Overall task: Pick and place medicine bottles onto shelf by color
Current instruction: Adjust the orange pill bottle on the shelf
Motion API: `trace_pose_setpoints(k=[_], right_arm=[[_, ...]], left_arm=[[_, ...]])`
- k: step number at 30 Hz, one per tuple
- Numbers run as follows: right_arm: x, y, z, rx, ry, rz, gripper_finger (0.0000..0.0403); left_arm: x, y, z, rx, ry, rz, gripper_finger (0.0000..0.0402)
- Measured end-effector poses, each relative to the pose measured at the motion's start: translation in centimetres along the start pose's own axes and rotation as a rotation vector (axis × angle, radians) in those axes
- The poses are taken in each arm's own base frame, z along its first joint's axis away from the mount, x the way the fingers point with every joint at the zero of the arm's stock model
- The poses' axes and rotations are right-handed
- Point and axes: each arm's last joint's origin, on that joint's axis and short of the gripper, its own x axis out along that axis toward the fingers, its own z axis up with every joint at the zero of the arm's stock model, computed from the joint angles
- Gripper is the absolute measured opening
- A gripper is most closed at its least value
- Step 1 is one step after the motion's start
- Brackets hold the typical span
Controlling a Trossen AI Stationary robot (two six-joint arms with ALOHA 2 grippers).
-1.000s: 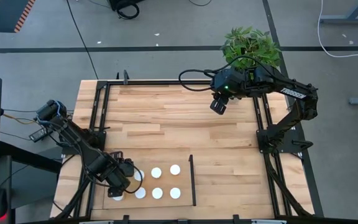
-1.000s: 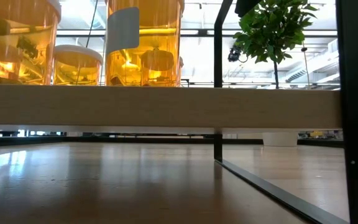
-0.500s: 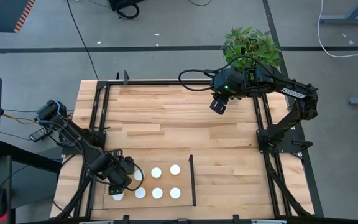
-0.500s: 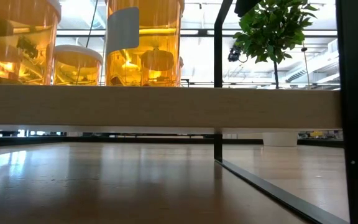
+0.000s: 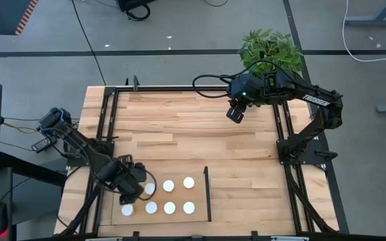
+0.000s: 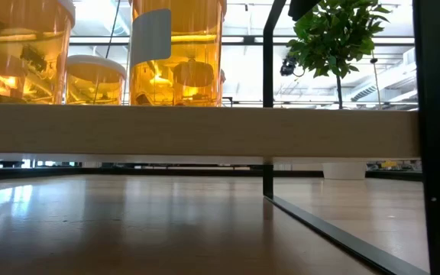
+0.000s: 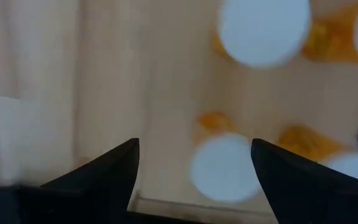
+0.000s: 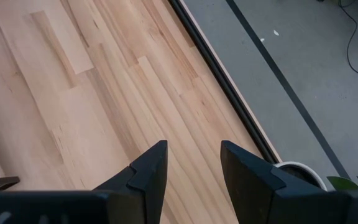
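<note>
A: While the left gripper (image 5: 134, 189) hangs over the shelf's (image 5: 198, 213) left end, what are its jaws doing?

B: Spread apart, nothing between them. In its wrist view the two fingers (image 7: 104, 171) stand wide, and a white cap (image 7: 224, 168) shows in the gap, lower down and untouched.

A: Bottles (image 5: 169, 197)?

B: From above I count seven white caps plainly on the shelf, in two rows, all left of the black strip (image 5: 207, 194). One stands at the near left corner (image 5: 126, 210). The arm hides part of the far row's left end, so more may be hidden; cannot tell. In the low view, orange bottle bodies (image 6: 177, 52) stand along the board's top edge.

A: Right gripper (image 5: 235, 113)?

B: Raised over the table's (image 5: 179, 127) far right part, near the plant (image 5: 271, 48), well apart from the shelf. Its wrist view shows the fingers (image 8: 148, 171) parted with bare planks beyond; it holds nothing. A white pot rim (image 8: 300, 173) shows past the table edge.
</note>
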Motion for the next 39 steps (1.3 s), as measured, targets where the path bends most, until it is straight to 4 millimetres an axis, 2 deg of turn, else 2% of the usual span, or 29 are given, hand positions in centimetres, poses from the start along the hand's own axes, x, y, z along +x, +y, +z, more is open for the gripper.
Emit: trace_pose_setpoints(k=[8, 14, 20, 23, 29, 35, 39], right_arm=[[0.0, 0.0, 0.0, -0.001, 0.001, 0.003, 0.0157], [0.0, 0.0, 0.0, -0.001, 0.001, 0.003, 0.0157], [0.0, 0.0, 0.0, -0.001, 0.001, 0.003, 0.0157], [0.0, 0.0, 0.0, -0.001, 0.004, 0.009, 0.0157], [0.0, 0.1, -0.1, 0.014, 0.013, 0.025, 0.0157], [0.0, 0.1, -0.1, 0.019, 0.018, 0.034, 0.0157], [0.0, 0.1, -0.2, 0.017, 0.025, 0.039, 0.0157]], left_arm=[[-0.8, 2.1, 2.6, -0.03, -0.075, 0.06, 0.0313], [-0.9, 4.5, 5.3, -0.079, -0.164, 0.094, 0.0312], [-1.6, 6.0, 10.0, -0.003, -0.48, -0.013, 0.0286], [-1.5, 6.8, 12.0, 0.045, -0.585, -0.008, 0.026], [1.8, 8.2, 14.2, 0.068, -0.497, 0.047, 0.0189], [4.7, 7.4, 16.3, 0.123, -0.511, -0.031, 0.0109], [5.8, 6.7, 16.6, 0.138, -0.505, -0.044, 0.0054]])
